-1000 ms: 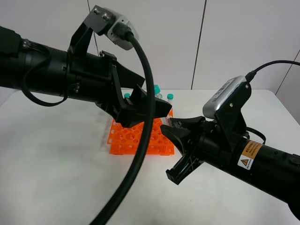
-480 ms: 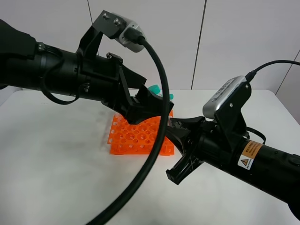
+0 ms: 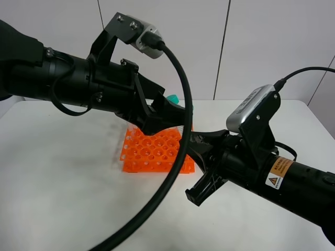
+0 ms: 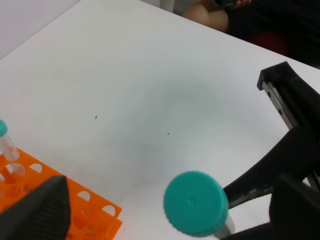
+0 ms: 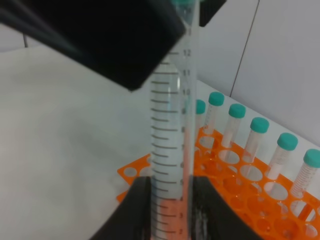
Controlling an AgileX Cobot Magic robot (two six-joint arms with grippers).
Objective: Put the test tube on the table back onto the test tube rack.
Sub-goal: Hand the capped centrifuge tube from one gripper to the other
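Note:
The test tube (image 5: pixel 172 130) stands upright in the air beside the orange test tube rack (image 3: pixel 152 154), with my right gripper (image 5: pixel 174 210) shut on its lower part. In the exterior view its teal cap (image 3: pixel 173 98) shows above my left gripper (image 3: pixel 168 119), and a bit of its clear body below it. In the left wrist view the cap (image 4: pixel 195 202) sits between the left fingers (image 4: pixel 35 212), which stand wide on either side without touching it. A black left finger (image 5: pixel 115 40) hangs close beside the tube's top. The right gripper (image 3: pixel 191 140) reaches in from the right, just above the white table (image 3: pixel 63 172).
Several other teal-capped tubes (image 5: pixel 257 135) stand in a row along the rack's (image 5: pixel 235 200) far side. The left arm's thick black cable (image 3: pixel 172 172) loops down across the rack's front. A person's arm (image 4: pixel 210 15) shows past the table's far edge.
My left arm has pushed rightward over the rack, bringing its fingers around the tube's cap, and they have narrowed a little. The right arm and the tube have stayed put.

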